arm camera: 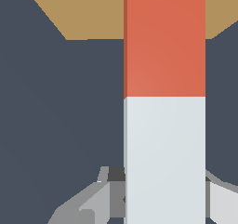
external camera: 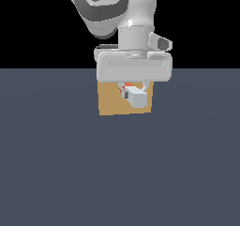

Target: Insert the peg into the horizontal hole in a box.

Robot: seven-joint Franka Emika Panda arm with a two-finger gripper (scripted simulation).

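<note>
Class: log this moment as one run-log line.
gripper: shut on orange-red and white square peg | peg: orange end toward tan-brown square box | hole: hidden

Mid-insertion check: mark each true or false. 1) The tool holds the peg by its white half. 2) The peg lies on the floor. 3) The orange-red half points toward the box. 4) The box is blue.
1) True: the tool grips the white end of the long two-tone square peg.
2) False: it is held in the tool, off the dark floor.
3) True: that half reaches toward the tan-brown square box.
4) False: it is tan-brown.
</note>
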